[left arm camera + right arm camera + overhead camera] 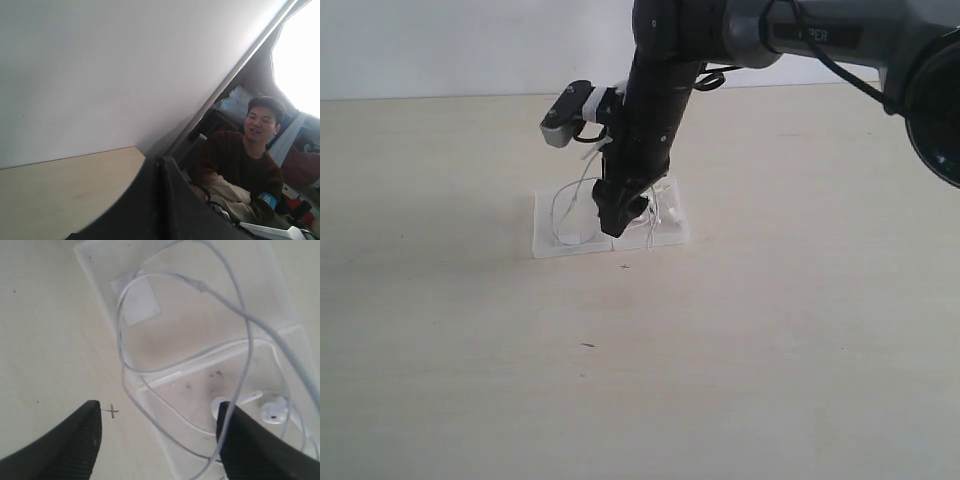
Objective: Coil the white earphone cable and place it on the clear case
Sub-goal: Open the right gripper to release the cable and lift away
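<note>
Right pincer point(157, 412) spread above clear case point(190, 332); white earphone cable point(120, 335) cropped.

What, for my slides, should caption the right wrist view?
Open jaws above white earphone cable looped loosely on clear case.

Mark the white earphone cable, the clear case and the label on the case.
white earphone cable point(275, 411), right wrist view, on one earbud's body.
clear case point(185, 335), right wrist view, on the bare floor of the labelled half.
white label point(142, 305), right wrist view, near the label's middle.

Lab: robot arm point(650, 130), test tbl point(770, 350).
</note>
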`<move>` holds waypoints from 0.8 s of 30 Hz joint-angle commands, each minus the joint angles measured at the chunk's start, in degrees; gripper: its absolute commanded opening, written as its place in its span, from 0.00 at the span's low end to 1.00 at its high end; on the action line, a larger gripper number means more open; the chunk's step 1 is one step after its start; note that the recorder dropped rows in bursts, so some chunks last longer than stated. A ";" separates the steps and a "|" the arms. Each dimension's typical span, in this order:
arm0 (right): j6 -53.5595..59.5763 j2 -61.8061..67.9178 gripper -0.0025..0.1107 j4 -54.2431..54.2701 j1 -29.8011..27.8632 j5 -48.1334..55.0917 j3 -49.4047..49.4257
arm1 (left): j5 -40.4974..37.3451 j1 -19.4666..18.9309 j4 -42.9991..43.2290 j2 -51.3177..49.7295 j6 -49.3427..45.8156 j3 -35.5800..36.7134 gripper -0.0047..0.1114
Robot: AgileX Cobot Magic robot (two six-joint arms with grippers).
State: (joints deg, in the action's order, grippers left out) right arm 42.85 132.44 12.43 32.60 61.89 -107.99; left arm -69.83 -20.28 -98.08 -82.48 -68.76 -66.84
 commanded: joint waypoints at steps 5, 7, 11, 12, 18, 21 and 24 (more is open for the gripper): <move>-4.31 -1.65 0.58 5.23 0.06 7.76 -0.44 | -0.14 0.33 -0.88 0.47 -0.22 0.24 0.04; -6.21 -1.27 0.58 7.05 0.06 8.01 -0.44 | -0.14 0.33 -1.08 0.47 -0.08 0.24 0.04; -9.32 0.38 0.58 8.70 0.06 8.07 -0.44 | -0.14 0.33 -1.08 0.47 0.32 0.24 0.04; -10.28 1.01 0.58 8.85 0.06 8.07 -0.44 | -0.14 0.33 -1.08 0.47 0.45 0.24 0.04; -12.23 1.30 0.58 11.60 -0.07 8.07 -0.44 | -0.14 0.33 -1.08 0.47 0.56 0.24 0.04; -12.08 1.30 0.58 13.40 -0.97 8.07 -1.13 | -0.14 0.33 -1.08 0.47 0.56 0.24 0.04; -12.23 1.41 0.58 13.65 -2.09 8.07 -1.95 | -0.14 0.33 -1.11 0.47 0.65 0.24 0.04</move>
State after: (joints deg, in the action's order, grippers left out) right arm 30.84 134.34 25.38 31.83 70.02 -108.90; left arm -69.83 -20.28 -98.08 -82.48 -68.40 -66.84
